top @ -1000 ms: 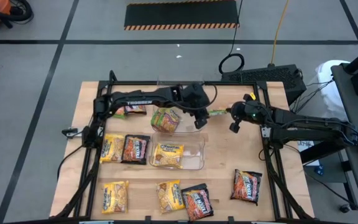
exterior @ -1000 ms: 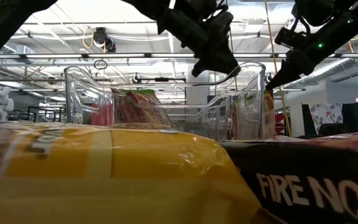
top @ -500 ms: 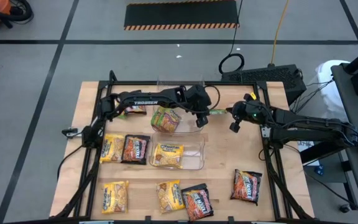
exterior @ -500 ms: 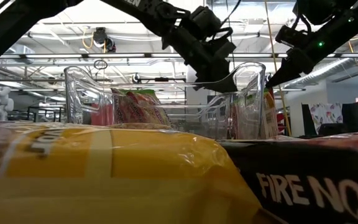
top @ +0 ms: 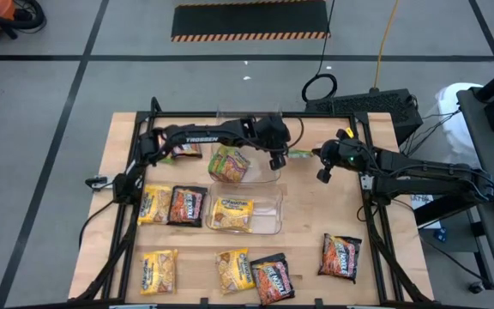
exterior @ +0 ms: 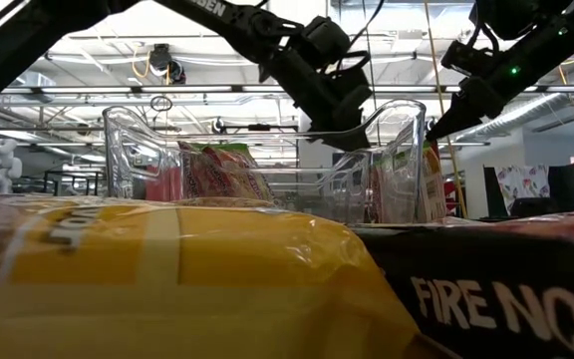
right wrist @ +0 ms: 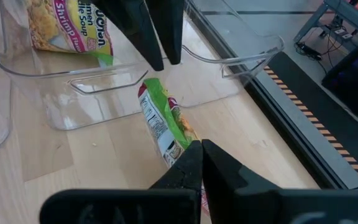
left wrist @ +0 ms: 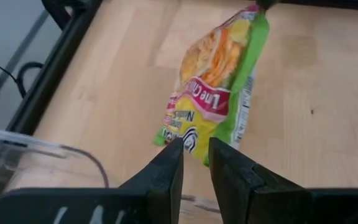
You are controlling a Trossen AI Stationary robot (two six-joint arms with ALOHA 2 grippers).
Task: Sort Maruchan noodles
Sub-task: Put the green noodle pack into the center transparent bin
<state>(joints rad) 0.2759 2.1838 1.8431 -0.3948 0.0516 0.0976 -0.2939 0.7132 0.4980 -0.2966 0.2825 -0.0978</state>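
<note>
The Maruchan noodles are glossy packets. A green-yellow one (right wrist: 161, 121) stands on edge just right of the far clear bin (top: 264, 176), with my right gripper (right wrist: 199, 149) shut on it. My left gripper (left wrist: 194, 146) is open by a narrow gap, its fingers (right wrist: 166, 59) just above the packet's free end (left wrist: 191, 134); I see no touch. Another green-yellow packet (top: 228, 163) lies in the far bin and a yellow one (top: 231, 213) in the near bin (top: 268, 225). Yellow and dark packets lie flat on the table. My right gripper pinches the green-yellow packet's end (right wrist: 182, 144) between its two shut fingers. The fingers come from the table's right, slanting down. The packet is turned on edge and slants away from the fingers toward the far bin; whether its free end rests on the table I cannot tell.
Loose packets: yellow (top: 155, 204) and dark (top: 187, 204) left of the near bin, a yellow one (top: 159, 270), another yellow (top: 232, 270) and a dark one (top: 271, 276) along the near edge, and a dark one (top: 340, 256) at the near right. Two packets lie under the left arm.
My left gripper has come down and a little toward the table's far edge, still open, nearing the green-yellow packet's free end, and its wrist has rolled. My right gripper has kept still with the packet.
</note>
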